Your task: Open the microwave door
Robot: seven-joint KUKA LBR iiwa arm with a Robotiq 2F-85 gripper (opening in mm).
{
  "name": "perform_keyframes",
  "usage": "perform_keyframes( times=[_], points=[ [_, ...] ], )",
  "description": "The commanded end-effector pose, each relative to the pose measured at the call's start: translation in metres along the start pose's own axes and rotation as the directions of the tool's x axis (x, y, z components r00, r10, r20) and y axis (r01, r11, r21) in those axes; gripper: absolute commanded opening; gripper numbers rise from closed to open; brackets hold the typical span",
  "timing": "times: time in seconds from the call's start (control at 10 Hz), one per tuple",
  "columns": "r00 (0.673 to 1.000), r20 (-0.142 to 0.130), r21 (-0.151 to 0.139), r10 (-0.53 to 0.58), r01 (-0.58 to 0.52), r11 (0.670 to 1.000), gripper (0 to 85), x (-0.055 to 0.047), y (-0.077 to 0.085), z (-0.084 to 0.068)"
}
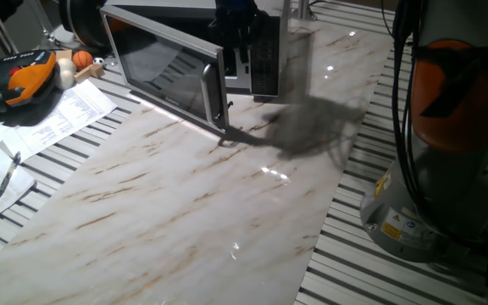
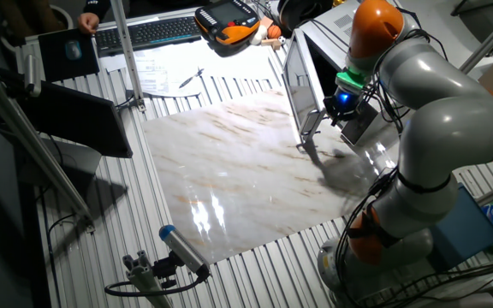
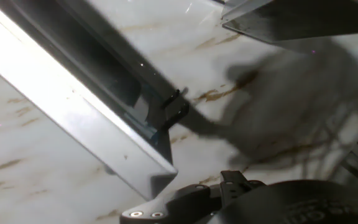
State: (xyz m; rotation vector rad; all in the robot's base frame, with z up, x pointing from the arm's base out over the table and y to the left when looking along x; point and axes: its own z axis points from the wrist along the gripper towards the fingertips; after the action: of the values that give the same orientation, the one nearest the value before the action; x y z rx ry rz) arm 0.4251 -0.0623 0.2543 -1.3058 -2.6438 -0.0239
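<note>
End effector (image 2: 342,101) behind the swung-out microwave door (image 1: 163,72), beside its free handle edge, finger spread impossible to tell.

No text, brand or number is legible in any view. Printed sheets (image 1: 66,114) lie well beyond my hand past the microwave door (image 1: 163,72), but their lines are too small to read. A yellow warning label (image 1: 394,222) sits on my base; its symbols cannot be made out. The keypad panel (image 1: 265,59) markings are unreadable.
</note>
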Motion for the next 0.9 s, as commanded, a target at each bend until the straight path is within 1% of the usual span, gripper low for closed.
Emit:
perform_keyframes(
  times=[0.0, 0.3, 0.4, 0.7, 0.8],
  points=[
    [1.000, 0.004, -0.001, 0.002, -0.002, 1.000, 0.0, 0.0012, 0.0006, 0.0012],
    [1.000, 0.005, -0.009, 0.012, -0.012, 1.000, 0.0, 0.0014, 0.0007, 0.0015],
    [1.000, 0.009, -0.010, 0.009, -0.009, 1.000, 0.0, 0.0018, 0.0006, 0.0018],
    [1.000, 0.009, -0.014, -0.002, 0.002, 1.000, 0.0, 0.0027, 0.0011, 0.0032],
    [1.000, 0.007, -0.022, -0.009, 0.009, 1.000, 0.0, 0.0017, 0.0018, 0.0034]
  ],
)
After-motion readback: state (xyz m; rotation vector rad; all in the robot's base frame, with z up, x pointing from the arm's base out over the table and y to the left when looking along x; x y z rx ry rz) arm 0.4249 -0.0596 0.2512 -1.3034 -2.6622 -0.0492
